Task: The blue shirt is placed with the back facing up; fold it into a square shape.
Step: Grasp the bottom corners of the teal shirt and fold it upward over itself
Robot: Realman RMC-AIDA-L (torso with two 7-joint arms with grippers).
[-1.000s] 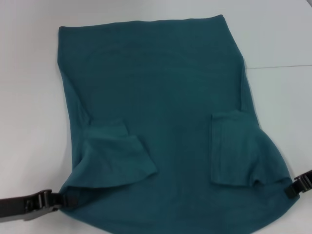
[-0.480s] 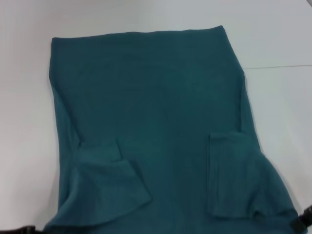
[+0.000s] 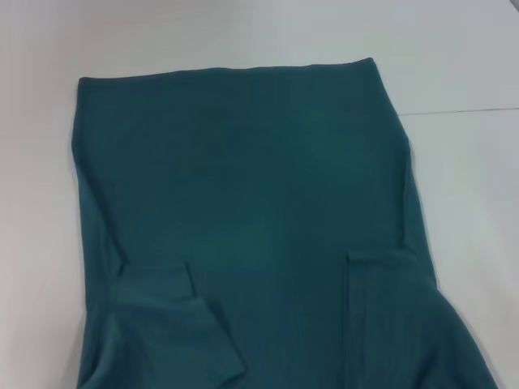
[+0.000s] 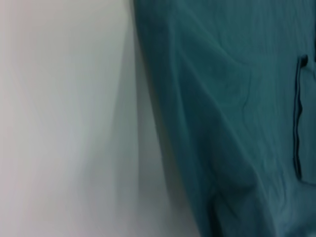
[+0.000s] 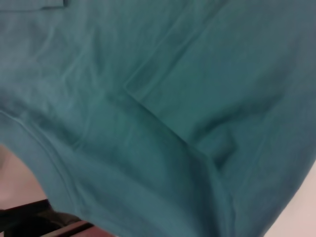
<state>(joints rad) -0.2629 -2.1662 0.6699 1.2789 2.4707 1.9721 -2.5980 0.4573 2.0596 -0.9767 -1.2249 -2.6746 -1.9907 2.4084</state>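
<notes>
1. White tabletop (image 3: 462,211) fills the head view's edges, with a thin dark seam line running across the right side.
2. One blue shirt (image 3: 251,203) covers most of the head view, from the upper left of the frame down past the bottom edge; its straight hem lies along the top.
3. Two sleeves are folded inward onto the body: the left sleeve (image 3: 174,332) in the lower left of the frame, the right sleeve (image 3: 389,324) in the lower right.
4. Neither gripper shows in the head view.
5. The left wrist view alone shows the shirt's side edge (image 4: 168,133) lifted off the table, with a soft shadow beside it on the white surface, and a hemmed sleeve edge at the right of that frame.
6. The right wrist view alone shows cloth filling nearly the whole frame, with a diagonal folded edge (image 5: 158,113) through the middle and a black part at the lower left corner.
7. Both grippers are closed.
</notes>
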